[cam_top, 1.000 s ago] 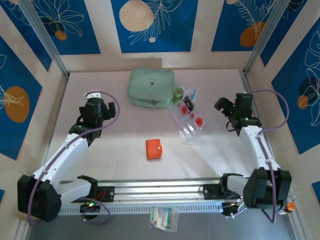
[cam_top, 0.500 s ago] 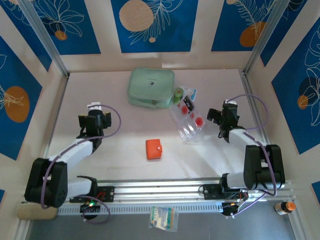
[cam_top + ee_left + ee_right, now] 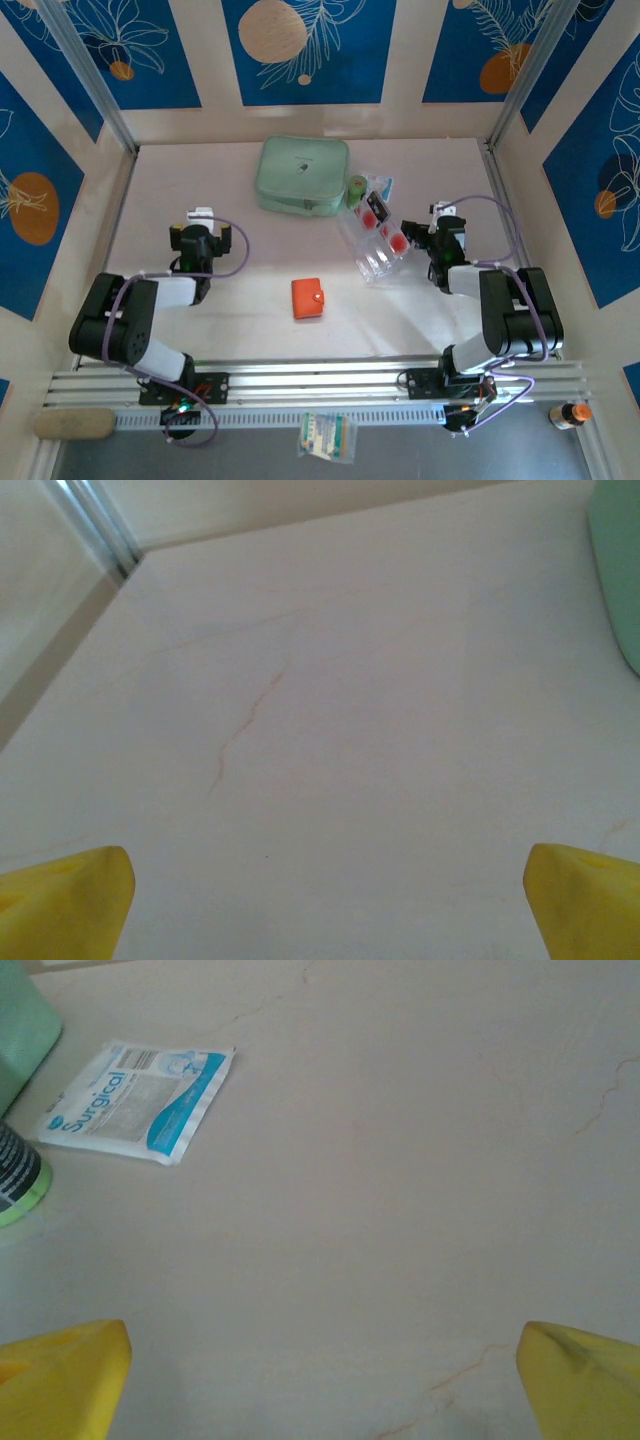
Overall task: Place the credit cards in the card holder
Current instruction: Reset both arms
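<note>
My left gripper hung over bare table on the left side, its yellow fingertips spread wide with nothing between them. In its wrist view, the edge of the mint-green case showed at the far right. The card holder lay shut near the middle of the table, well apart from both my grippers, its snap tab toward the right. The credit cards sat in the clear tray, right of the holder and just in front of the green case. A small green roll stood between the case and the tray, with a surgical packet beside it. My right gripper hovered just right of the tray, fingers spread wide and holding nothing.
</note>
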Motion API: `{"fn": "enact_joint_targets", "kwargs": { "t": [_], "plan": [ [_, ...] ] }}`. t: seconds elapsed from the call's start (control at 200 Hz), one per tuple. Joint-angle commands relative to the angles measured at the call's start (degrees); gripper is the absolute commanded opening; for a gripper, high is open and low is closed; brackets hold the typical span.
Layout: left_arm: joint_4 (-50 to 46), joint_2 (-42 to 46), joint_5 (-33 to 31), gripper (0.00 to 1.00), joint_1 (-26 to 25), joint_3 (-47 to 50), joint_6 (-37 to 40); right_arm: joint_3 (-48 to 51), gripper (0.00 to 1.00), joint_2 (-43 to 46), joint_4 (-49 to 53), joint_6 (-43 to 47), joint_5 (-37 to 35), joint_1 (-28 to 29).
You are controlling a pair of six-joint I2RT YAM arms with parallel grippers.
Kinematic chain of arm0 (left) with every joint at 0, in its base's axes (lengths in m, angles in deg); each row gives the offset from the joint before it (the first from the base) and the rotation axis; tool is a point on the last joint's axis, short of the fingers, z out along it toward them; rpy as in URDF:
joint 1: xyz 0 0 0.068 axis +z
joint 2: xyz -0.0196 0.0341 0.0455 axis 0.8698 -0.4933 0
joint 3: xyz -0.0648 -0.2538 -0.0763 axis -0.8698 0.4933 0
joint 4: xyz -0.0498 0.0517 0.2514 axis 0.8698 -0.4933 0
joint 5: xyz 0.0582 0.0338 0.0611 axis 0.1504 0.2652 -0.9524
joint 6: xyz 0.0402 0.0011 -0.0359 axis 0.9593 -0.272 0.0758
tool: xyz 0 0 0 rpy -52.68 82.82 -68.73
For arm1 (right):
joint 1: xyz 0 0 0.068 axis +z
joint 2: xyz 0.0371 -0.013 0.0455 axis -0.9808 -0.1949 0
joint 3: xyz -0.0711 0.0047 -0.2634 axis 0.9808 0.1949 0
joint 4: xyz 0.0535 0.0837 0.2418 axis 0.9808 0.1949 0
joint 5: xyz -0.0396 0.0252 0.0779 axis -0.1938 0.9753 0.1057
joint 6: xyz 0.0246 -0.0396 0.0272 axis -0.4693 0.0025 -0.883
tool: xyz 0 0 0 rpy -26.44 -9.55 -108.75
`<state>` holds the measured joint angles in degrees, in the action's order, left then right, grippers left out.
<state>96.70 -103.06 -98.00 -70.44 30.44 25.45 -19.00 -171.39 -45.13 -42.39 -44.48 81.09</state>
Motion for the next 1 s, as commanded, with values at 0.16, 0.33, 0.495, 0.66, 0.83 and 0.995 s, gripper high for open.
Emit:
{"fn": "enact_joint_targets", "kwargs": {
  "t": [0.16,0.33,0.495,0.66,0.83,0.995],
  "plan": [
    [1.0,-1.0,7.0,1.00,2.6,-1.7,0.2,2.4,0.99,-1.7,-10.9,2.5,8.2,-1.3],
    [12.4,-1.9,10.5,1.00,3.0,4.3,0.9,2.2,0.99,-1.9,-10.5,2.3,8.8,-1.7],
    [11.3,-3.2,14.3,1.00,4.1,3.3,0.7,2.1,0.99,-2.0,-10.5,2.3,9.1,-1.8],
    [9.6,-3.7,16.2,1.00,5.4,2.2,-0.4,1.9,0.99,-2.1,-10.2,2.2,9.1,-1.9],
    [9.4,-3.7,16.7,1.00,6.0,1.9,-0.6,2.4,0.99,-1.9,-10.9,2.5,8.3,-1.5],
    [11.3,-3.3,16.4,1.00,5.6,3.2,0.0,2.3,0.99,-1.9,-10.9,2.4,8.6,-1.5]
  ]
}}
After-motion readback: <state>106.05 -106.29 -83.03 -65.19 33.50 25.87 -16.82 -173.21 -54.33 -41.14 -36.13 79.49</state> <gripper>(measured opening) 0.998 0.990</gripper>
